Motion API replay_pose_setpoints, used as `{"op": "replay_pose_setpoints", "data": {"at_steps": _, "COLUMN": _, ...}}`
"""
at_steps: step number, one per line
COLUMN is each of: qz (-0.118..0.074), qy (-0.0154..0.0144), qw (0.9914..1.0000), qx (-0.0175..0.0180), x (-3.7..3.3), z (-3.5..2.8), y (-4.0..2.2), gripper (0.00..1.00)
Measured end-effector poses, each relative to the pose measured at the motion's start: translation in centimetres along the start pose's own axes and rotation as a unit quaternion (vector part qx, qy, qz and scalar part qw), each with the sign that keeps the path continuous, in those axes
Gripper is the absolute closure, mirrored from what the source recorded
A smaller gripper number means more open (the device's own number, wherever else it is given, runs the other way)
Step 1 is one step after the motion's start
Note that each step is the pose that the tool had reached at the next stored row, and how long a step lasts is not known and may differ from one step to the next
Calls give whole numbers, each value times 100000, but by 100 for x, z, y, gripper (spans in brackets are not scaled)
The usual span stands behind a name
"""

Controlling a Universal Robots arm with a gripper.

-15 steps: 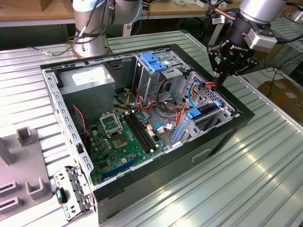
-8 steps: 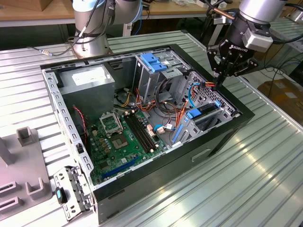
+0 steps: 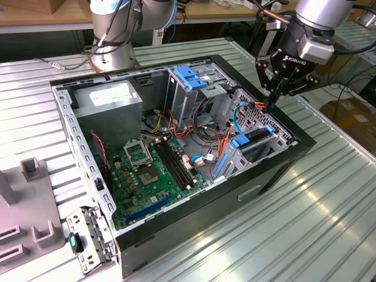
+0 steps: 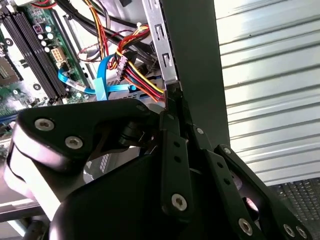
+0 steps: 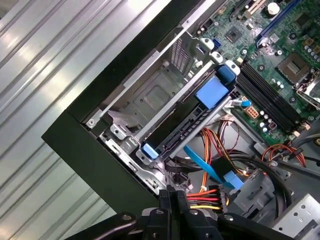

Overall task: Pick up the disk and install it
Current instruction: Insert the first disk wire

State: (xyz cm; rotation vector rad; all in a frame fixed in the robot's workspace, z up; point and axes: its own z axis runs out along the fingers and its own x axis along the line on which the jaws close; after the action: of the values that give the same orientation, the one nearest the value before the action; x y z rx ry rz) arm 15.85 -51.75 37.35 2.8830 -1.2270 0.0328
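A: Disk (image 5: 187, 122) first: it lies on edge in the metal bay (image 5: 150, 95) at the corner of the computer case (image 3: 258, 188), dark body with blue rails, a blue tab (image 5: 212, 92) at the end nearer the motherboard (image 3: 147, 176) and a smaller blue clip (image 5: 150, 151) at the end nearer the case wall.

B: So which step is this, as one would judge it?

A: It looks like the installing step, late on. The disk (image 3: 258, 138) already sits in the bay rather than in the gripper (image 3: 271, 107). Whether it is pushed fully home, the pictures do not tell.

B: And what the next move calls for?

A: Care with the cables. A bundle of red, yellow and orange wires (image 4: 137, 75) and a flat blue cable (image 5: 210, 167) run just beside the bay, right at the fingertips. Any press on the disk needs to be straight along the bay and clear of that bundle.

B: The arm's pose?

A: In the exterior view the wrist hangs above the case's corner, with the gripper pointing down to the case rim just beside the bay. In both wrist views the two black fingers (image 4: 175, 145) lie drawn together, tips nearly meeting, the bundle of coloured wires pinched between them.
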Motion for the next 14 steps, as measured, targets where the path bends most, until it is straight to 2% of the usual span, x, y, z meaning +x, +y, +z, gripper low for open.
{"op": "replay_pose_setpoints", "data": {"at_steps": 3, "qz": 1638, "qy": 2, "qw": 99987, "qx": -37, "x": -3, "z": 0, "y": 3, "gripper": 84}}
{"op": "replay_pose_setpoints", "data": {"at_steps": 6, "qz": 3940, "qy": 5, "qw": 99922, "qx": -89, "x": -4, "z": 0, "y": 5, "gripper": 84}}
{"op": "replay_pose_setpoints", "data": {"at_steps": 10, "qz": 6795, "qy": 2, "qw": 99769, "qx": -151, "x": -5, "z": 1, "y": 5, "gripper": 84}}
{"op": "replay_pose_setpoints", "data": {"at_steps": 14, "qz": 9365, "qy": 5, "qw": 99560, "qx": -209, "x": -7, "z": 5, "y": 6, "gripper": 84}}
